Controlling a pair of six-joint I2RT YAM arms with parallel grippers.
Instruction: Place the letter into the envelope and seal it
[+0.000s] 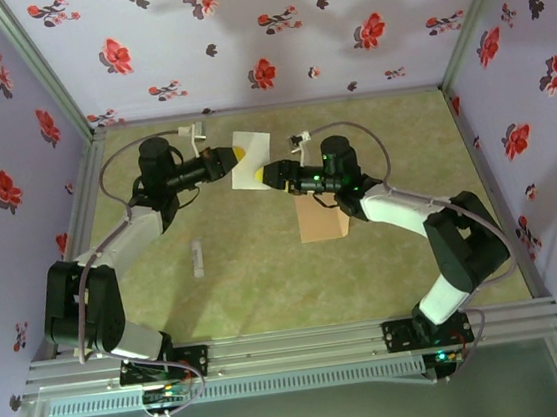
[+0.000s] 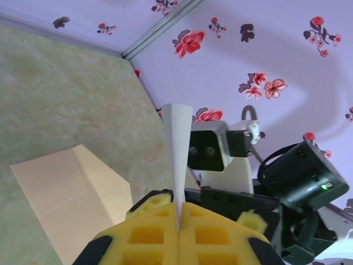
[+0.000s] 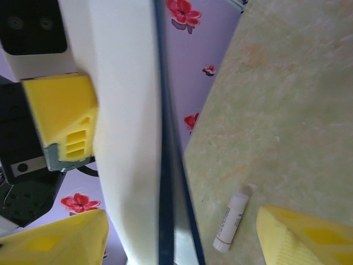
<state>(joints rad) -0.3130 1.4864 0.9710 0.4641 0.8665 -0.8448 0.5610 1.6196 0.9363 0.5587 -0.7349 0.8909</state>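
Observation:
The letter point(image 1: 253, 157), a white sheet with a blue border, hangs in the air at the back middle. My left gripper point(image 1: 225, 160) is shut on its left edge. In the left wrist view the yellow fingers point(image 2: 209, 234) pinch the sheet point(image 2: 178, 149), seen edge-on. My right gripper point(image 1: 269, 176) is open at the sheet's right side. In the right wrist view the folded letter point(image 3: 124, 143) stands between its spread fingers point(image 3: 306, 237), nearer the left one. The tan envelope point(image 1: 322, 220) lies flat on the table under the right arm, and its flap shows in the left wrist view point(image 2: 66, 193).
A small white glue stick point(image 1: 198, 259) lies on the green table point(image 1: 267, 280) left of centre, also in the right wrist view point(image 3: 231, 221). Flowered walls close in the back and sides. The two wrists are close together over the back of the table.

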